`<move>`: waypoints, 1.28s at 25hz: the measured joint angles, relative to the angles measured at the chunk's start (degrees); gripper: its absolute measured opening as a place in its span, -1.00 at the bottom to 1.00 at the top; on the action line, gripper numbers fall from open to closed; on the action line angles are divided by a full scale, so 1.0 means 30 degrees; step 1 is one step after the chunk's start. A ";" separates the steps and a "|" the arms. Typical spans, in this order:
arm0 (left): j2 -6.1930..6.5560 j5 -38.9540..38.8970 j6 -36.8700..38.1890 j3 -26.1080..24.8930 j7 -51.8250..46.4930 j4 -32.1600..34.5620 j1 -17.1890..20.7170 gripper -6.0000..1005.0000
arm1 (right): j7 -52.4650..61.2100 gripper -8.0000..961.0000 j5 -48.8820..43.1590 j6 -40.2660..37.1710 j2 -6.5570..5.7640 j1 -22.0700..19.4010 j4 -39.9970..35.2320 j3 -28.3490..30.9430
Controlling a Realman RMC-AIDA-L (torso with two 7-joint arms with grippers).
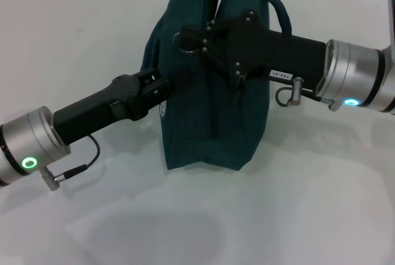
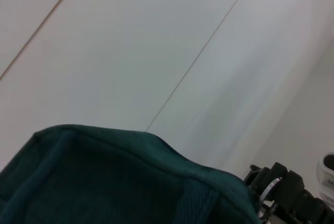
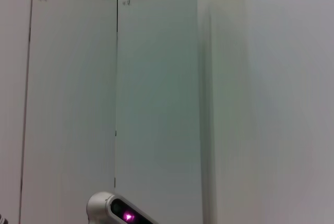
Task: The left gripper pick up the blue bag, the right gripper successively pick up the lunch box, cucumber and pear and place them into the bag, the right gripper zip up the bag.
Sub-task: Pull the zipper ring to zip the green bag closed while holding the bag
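Blue bag [image 1: 207, 123] stands upright on the white table [image 1: 321, 209], its top seam running away from me. My left gripper [image 1: 162, 89] presses against the bag's left side panel; whether its fingers are clamped on the fabric I cannot tell. My right gripper [image 1: 188, 39] lies across the top at the seam, jaws shut. No lunch box, cucumber or pear is visible. Step in hand, as I judge it: zipping. The next move calls for a steady pull along the seam while my left braces the bag.
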 joint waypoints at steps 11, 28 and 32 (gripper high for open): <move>0.0048 -0.0063 0.0038 -0.0125 0.0957 -0.0001 0.0053 -0.62 | 0.0733 -0.95 0.0480 -0.1258 -0.0056 -0.0771 0.0053 0.0392; 0.0139 0.0037 -0.0049 -0.0213 0.1160 0.0086 0.0019 -0.87 | 0.1434 -0.95 0.0968 -0.1621 -0.0099 -0.1360 0.0217 0.1221; 0.0143 0.0168 0.0023 -0.0104 0.1321 0.0118 0.0068 -0.87 | 0.1476 -0.95 0.0993 -0.1774 -0.0114 -0.1361 0.0215 0.1447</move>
